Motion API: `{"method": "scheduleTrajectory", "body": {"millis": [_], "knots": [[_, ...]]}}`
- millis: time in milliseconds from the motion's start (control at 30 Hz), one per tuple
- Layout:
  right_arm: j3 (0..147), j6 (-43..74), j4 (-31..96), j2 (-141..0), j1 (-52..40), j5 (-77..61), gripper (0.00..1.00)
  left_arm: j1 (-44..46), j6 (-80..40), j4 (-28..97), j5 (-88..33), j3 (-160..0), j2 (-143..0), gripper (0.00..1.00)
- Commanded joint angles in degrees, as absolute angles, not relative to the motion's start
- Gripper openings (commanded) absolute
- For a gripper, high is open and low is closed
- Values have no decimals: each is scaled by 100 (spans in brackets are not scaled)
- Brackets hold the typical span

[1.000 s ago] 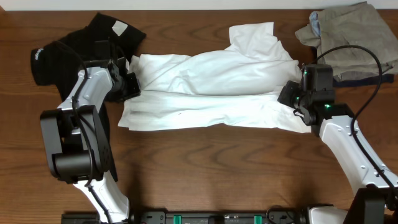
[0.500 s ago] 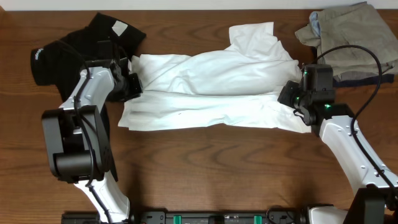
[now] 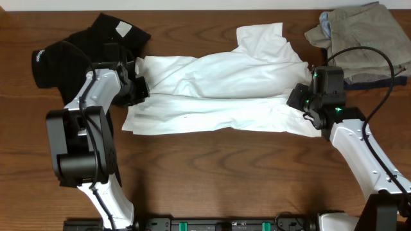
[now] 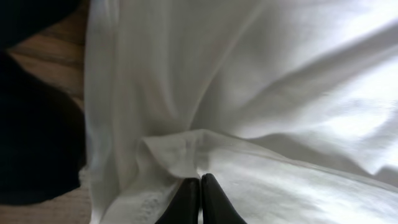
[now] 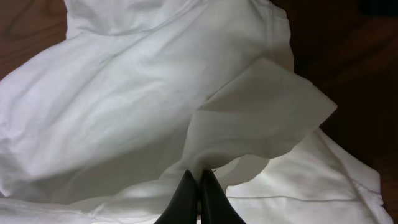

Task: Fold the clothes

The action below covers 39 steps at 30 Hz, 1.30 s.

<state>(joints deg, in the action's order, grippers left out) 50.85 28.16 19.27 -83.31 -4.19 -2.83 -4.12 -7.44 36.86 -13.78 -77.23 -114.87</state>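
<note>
Left gripper: clenched on white T-shirt, its 9 o'clock edge | right gripper: clenched on 3 o'clock edge | white T-shirt: spread across centre of table | black shirt: rumpled, 10 o'clock | khaki garment stack: 2 o'clock

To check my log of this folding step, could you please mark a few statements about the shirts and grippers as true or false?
1. The left gripper is shut on the white T-shirt. True.
2. The right gripper hangs open above bare wood. False: it is shut on the white T-shirt's other end.
3. The black shirt lies at the far left of the table. True.
4. The white T-shirt is folded into a small neat square. False: it lies spread wide and wrinkled between the two grippers.
5. The khaki stack sits on top of the white T-shirt. False: it lies in the far right corner, not on the T-shirt.
</note>
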Motion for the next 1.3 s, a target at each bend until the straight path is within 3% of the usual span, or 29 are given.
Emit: {"method": "scheduleTrajectory", "body": {"millis": [0, 1267], "knots": [[5164, 2729, 1931, -8359, -370, -235, 1, -419, -711, 3583, -1369, -7703, -11561, 6], [5164, 2213, 1363, -8390, 34, 95, 1, -604, -755, 3754, -1302, -8812, -11225, 6]]}}
